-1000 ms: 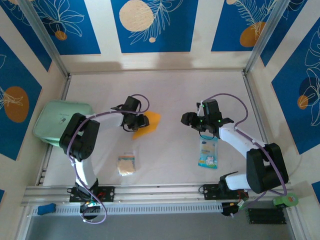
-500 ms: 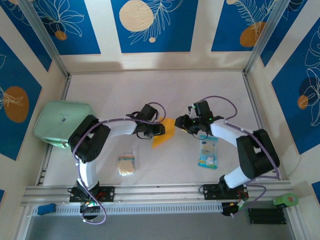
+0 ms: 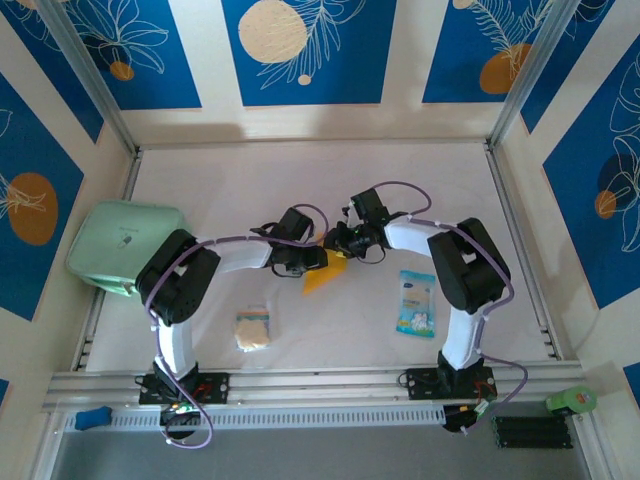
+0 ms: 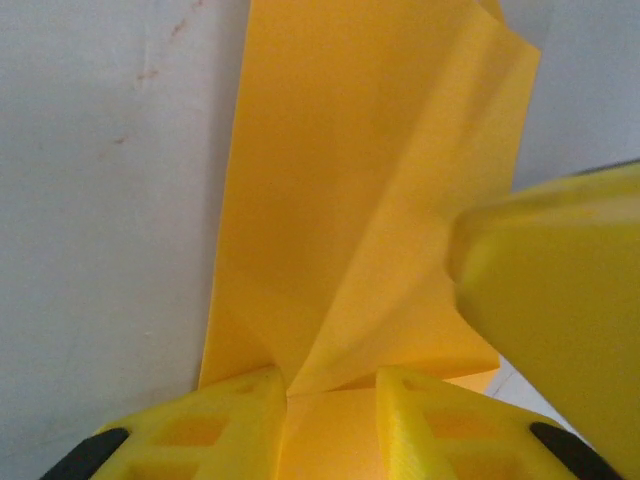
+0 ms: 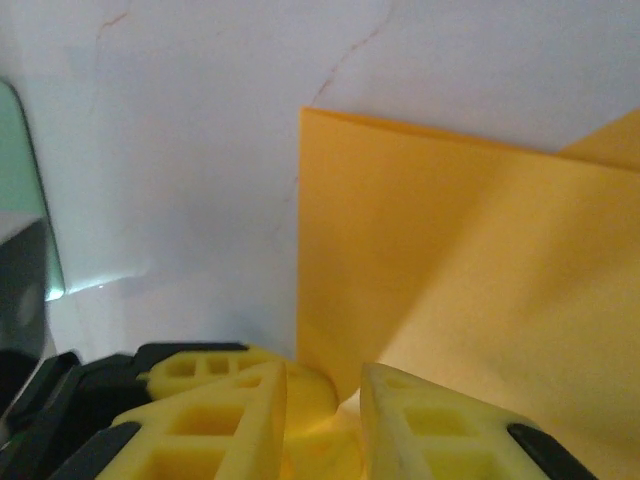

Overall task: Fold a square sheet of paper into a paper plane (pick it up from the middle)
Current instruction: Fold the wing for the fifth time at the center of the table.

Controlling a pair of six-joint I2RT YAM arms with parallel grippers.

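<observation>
The square sheet of paper [image 3: 322,279] is orange-yellow and bent into a loose fold near the table's middle. My left gripper [image 3: 314,258] is part open around its edge. In the left wrist view the sheet [image 4: 350,200] rises from between my left gripper's [image 4: 330,388] yellow fingers, and a finger of the right gripper [image 4: 560,280] presses in from the right. My right gripper [image 3: 336,243] meets the sheet from the other side. In the right wrist view a folded corner of the paper [image 5: 450,250] lies beyond the right gripper's [image 5: 325,385] still-parted fingers. No paper plane shape shows.
A mint-green case [image 3: 125,245] lies at the left edge of the table. A blue-white packet [image 3: 416,303] lies to the right of the grippers, and a small beige spongy square [image 3: 254,328] lies near the front. A metal rail [image 3: 320,385] runs along the near edge.
The left gripper carried the paper right to the middle, then stayed still. The right arm swung left to the sheet and its jaws began to close on the paper.
</observation>
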